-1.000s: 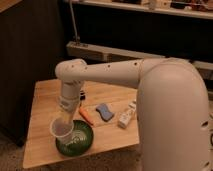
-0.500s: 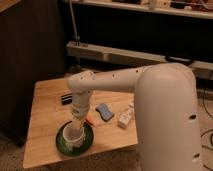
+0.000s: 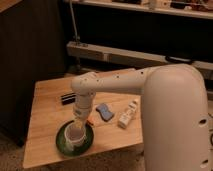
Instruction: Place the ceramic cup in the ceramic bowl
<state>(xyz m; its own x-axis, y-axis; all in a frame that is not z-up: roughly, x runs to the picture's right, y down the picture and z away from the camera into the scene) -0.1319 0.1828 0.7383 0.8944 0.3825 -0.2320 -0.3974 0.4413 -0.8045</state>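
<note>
The green ceramic bowl (image 3: 63,145) sits near the front edge of the wooden table (image 3: 47,110). The white ceramic cup (image 3: 75,136) stands upright inside the bowl. My gripper (image 3: 79,121) points straight down right above the cup, at its far rim, with my white arm reaching in from the right.
A blue sponge-like object (image 3: 104,111) and a small white bottle (image 3: 128,114) lie right of the bowl. A black flat object (image 3: 67,97) lies at the back. A small orange item (image 3: 90,122) lies by the bowl. A dark wall panel stands left of the table.
The cup has come down from above the bowl's left rim into the bowl's middle. The arm has shifted right and lowered.
</note>
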